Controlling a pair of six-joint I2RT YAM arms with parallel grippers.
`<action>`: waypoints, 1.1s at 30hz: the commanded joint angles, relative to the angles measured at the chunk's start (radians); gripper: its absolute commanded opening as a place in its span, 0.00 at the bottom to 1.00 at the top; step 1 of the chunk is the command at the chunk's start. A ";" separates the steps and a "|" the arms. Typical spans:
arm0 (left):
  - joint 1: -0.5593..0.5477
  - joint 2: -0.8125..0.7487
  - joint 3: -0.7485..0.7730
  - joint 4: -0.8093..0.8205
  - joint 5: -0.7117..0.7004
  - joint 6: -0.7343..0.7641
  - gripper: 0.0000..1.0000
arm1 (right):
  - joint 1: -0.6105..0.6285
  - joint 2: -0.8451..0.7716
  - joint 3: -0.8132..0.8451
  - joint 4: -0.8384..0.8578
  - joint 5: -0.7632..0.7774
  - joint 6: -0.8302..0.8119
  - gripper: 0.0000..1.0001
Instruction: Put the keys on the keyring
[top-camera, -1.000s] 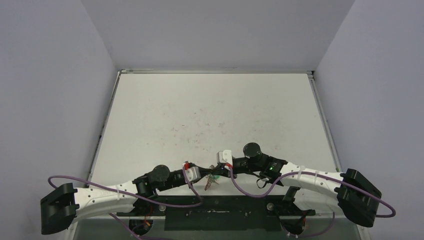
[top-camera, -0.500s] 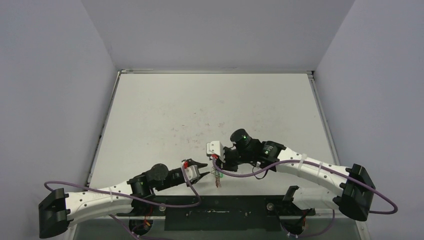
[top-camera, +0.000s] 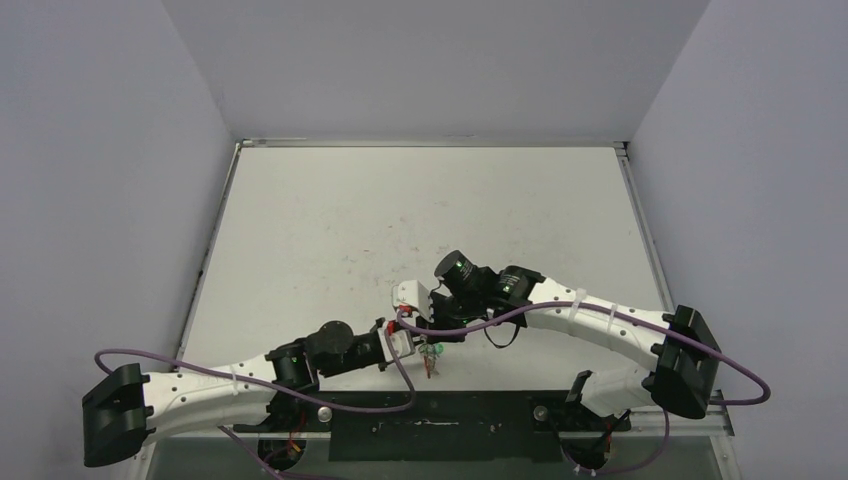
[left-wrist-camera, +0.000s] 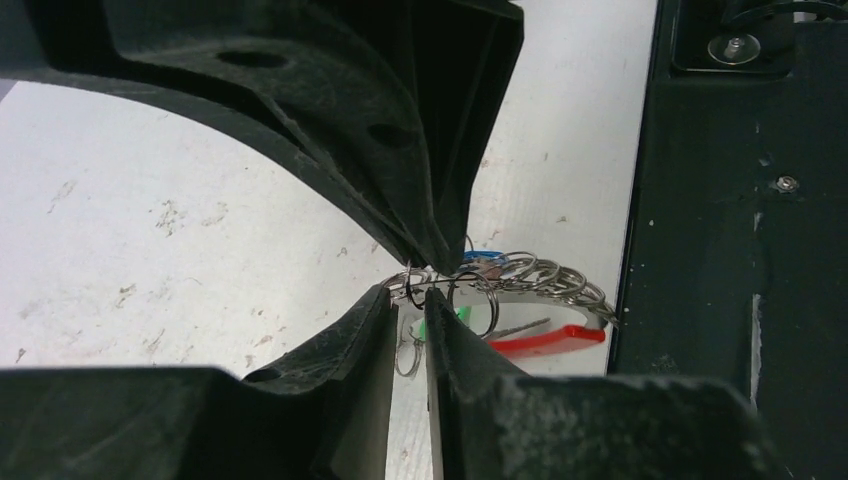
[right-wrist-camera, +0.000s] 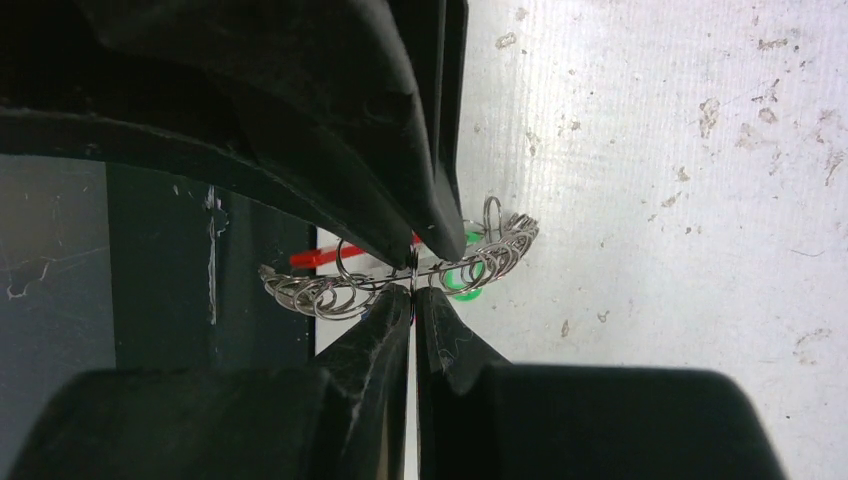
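- Right gripper (right-wrist-camera: 413, 290): clamped shut on a coil of the keyring (right-wrist-camera: 320, 295), as it was a second ago. The arm has turned the gripper somewhat, keeping the ring about where it was.
- Left gripper (left-wrist-camera: 408, 300): shut a second ago, then opened and drew a little away from the ring. It is now back at the ring beside the right fingertips, with its jaws a narrow slit apart. A small wire loop hangs in that slit; nothing shows it pinched.
- Keyring: held off the bench about midway along the near edge, just beside the black mounting plate (left-wrist-camera: 700, 250). Its coils are fanned out to either side of the right fingertips. The red sleeve (left-wrist-camera: 545, 340) sits on the side toward the plate.
- Keys (top-camera: 432, 360): dangling under the ring. The green key head (left-wrist-camera: 460, 315) and the blue key head (left-wrist-camera: 486, 256) show among the coils. Whether either key is properly threaded onto the ring cannot be told.
- Reading of the change: the left arm has let go and is taking a fresh hold while the right arm alone supports the ring. This looks like a re-grip in the middle of threading rather than a finished step. Judged status: task under way, not confirmed complete.
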 joint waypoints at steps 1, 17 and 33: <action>-0.003 0.002 0.052 0.053 0.011 0.015 0.12 | 0.010 -0.017 0.040 0.011 -0.012 0.007 0.00; -0.003 0.063 0.048 0.137 0.041 0.010 0.10 | 0.010 -0.028 0.013 0.071 -0.053 0.021 0.00; -0.003 -0.047 -0.086 0.302 0.045 -0.044 0.00 | -0.085 -0.281 -0.255 0.455 -0.157 0.086 0.50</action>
